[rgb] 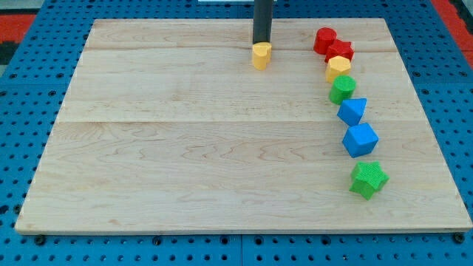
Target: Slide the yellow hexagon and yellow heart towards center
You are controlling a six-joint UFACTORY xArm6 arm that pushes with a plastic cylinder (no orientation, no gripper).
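Observation:
A yellow heart block (261,55) lies near the top middle of the wooden board (185,133). My tip (261,43) stands right behind it, touching its upper edge. A yellow hexagon block (338,68) sits at the view's upper right, in a curved line of blocks, between a red star (341,51) above and a green block (342,89) below.
The line on the right runs from a red block (324,39) at the top down through two blue blocks (352,111) (360,140) to a green star (368,179). A blue pegboard surrounds the board.

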